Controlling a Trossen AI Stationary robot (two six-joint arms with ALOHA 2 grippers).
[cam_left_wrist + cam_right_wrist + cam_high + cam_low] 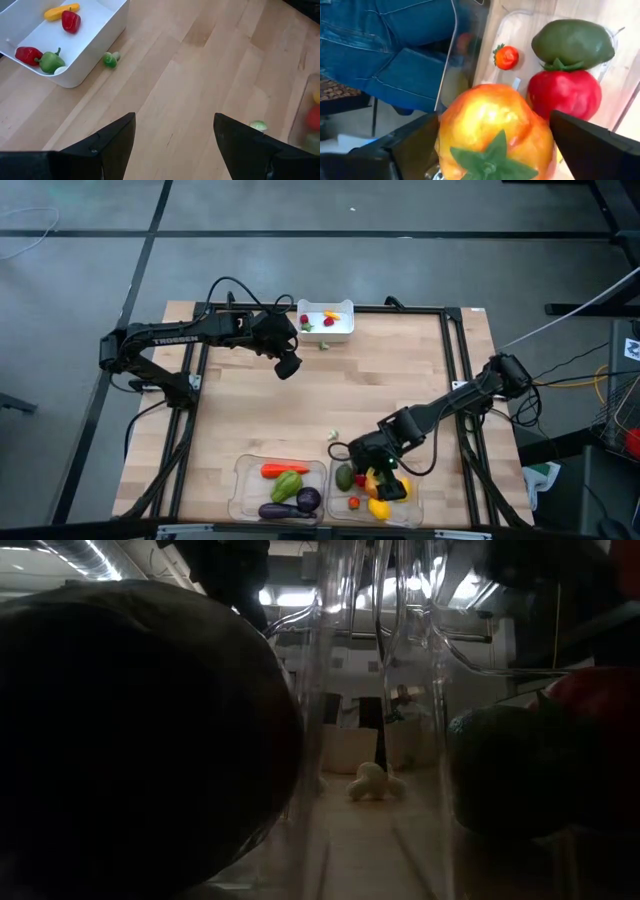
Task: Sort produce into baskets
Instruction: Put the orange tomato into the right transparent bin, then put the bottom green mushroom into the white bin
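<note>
Produce (284, 471) in baskets (244, 498) (clear) — sorted

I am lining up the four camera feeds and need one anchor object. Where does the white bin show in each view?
High view: white bin at the table's far edge, just right of the left end effector.
Low view: small and distant, at the centre.
Left wrist view: fills the upper left corner, peppers inside.
Right wrist view: not in it.
Shared landmark: the small green piece beside the bin.

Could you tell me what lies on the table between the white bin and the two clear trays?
In the high view, mostly bare wood; only a small pale piece lies near the right tray and a small green one by the white bin.
</note>
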